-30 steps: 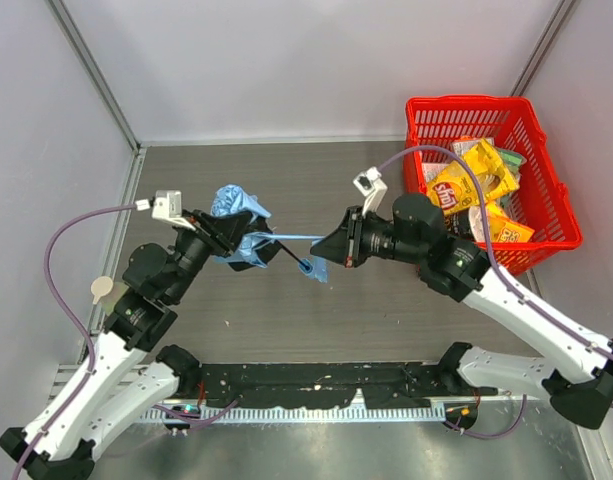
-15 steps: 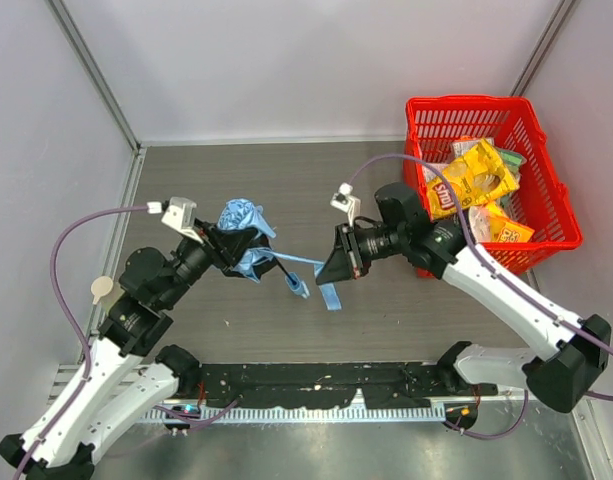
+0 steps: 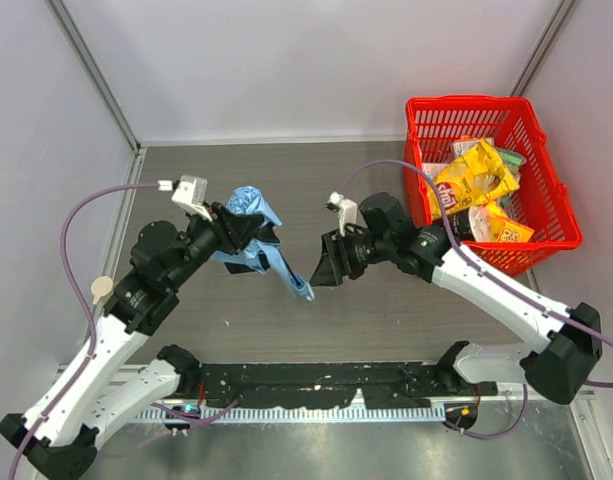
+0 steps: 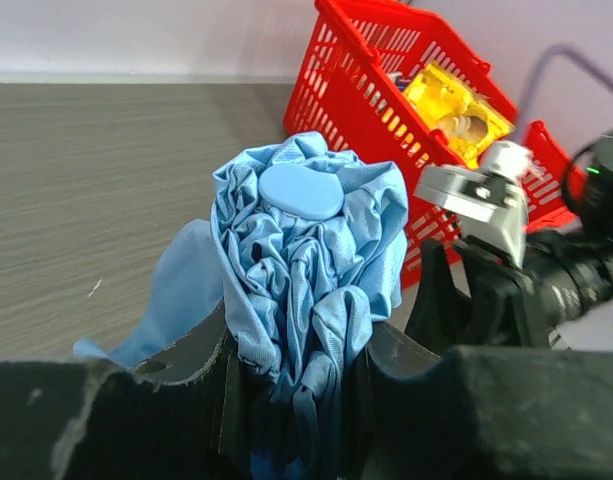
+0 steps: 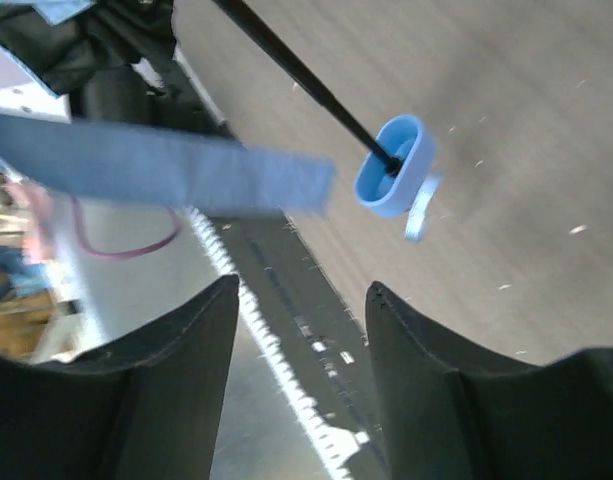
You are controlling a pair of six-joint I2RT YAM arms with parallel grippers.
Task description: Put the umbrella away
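Observation:
The umbrella (image 3: pixel 248 226) is a bunched sky-blue bundle held above the table, its rounded cap (image 4: pixel 301 190) facing the left wrist camera. My left gripper (image 3: pixel 231 238) is shut on the fabric (image 4: pixel 301 300), with a finger on each side. The thin black shaft (image 5: pixel 296 75) runs down to the small blue handle (image 3: pixel 305 293), which hangs free. A flat blue strap (image 5: pixel 156 165) hangs loose across the right wrist view. My right gripper (image 3: pixel 322 272) is open and empty just right of the handle (image 5: pixel 394 168), not touching it.
A red basket (image 3: pixel 546 190) with yellow snack bags (image 3: pixel 473 175) stands at the back right, also in the left wrist view (image 4: pixel 356 90). The black and metal rail (image 3: pixel 316 385) runs along the near edge. Grey walls close in the left, back and right.
My right gripper has let go of the strap and opened, moving down. The strap, taut before, now hangs slack. My left gripper has turned a little with the bundle.

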